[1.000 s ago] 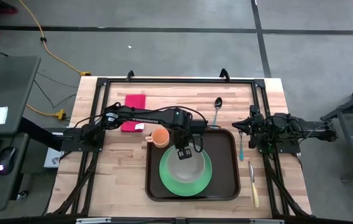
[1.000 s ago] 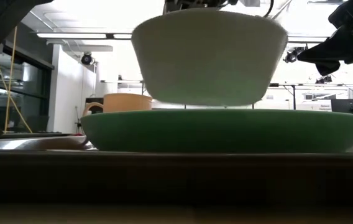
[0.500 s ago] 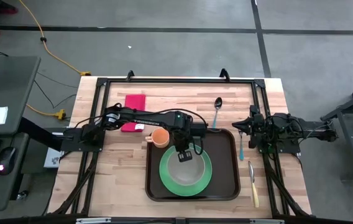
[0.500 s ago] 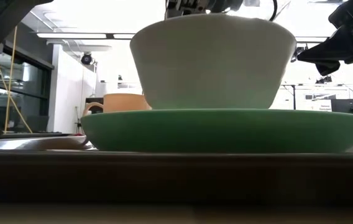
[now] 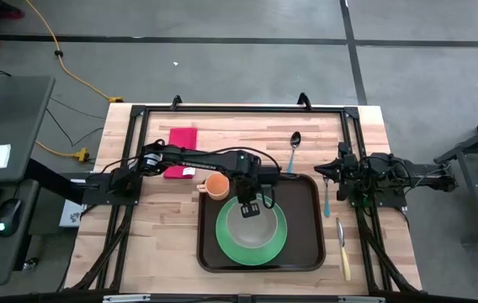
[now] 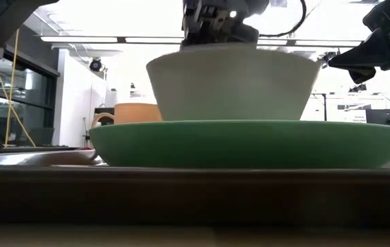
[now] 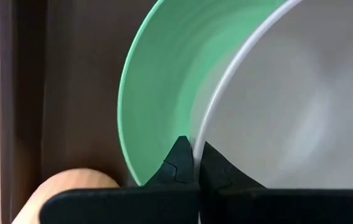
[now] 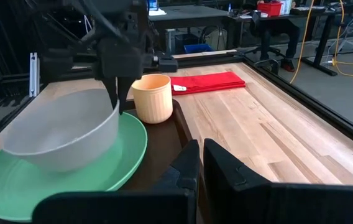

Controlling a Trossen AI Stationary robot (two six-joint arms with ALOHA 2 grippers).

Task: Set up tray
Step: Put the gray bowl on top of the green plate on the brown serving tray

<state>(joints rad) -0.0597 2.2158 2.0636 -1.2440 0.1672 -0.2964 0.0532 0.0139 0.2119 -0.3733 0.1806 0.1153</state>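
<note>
The tray [image 5: 306, 227] lies flat on the wooden table [image 5: 155, 244], toward the near middle, its long sides running across; a round green plate [image 5: 231, 244] sits inside it, left of centre, and a pale grey bowl [image 5: 252, 223] is being lowered onto the plate, and the low view shows the bowl's base hidden behind the green rim line; a tan cup [image 5: 216, 186] stands in the tray's far left corner, just beside the plate.

The left pincer [image 5: 250, 207] reaches in from the left over the tray and is clamped on the far rim of the bowl; in the left wrist view its fingertips [image 7: 180, 152] pinch the thin white edge, one inside and one outside.

The right pincer [image 5: 331, 171] waits off the tray's right side, its fingers pressed together and holding nothing; it hangs above the table near a blue-handled utensil [image 5: 326, 202].

A red cloth [image 5: 182, 147] lies at the far left of the table; a spoon [image 5: 294, 147] lies beyond the tray; a yellow-handled utensil [image 5: 343, 252] lies right of the tray.
</note>
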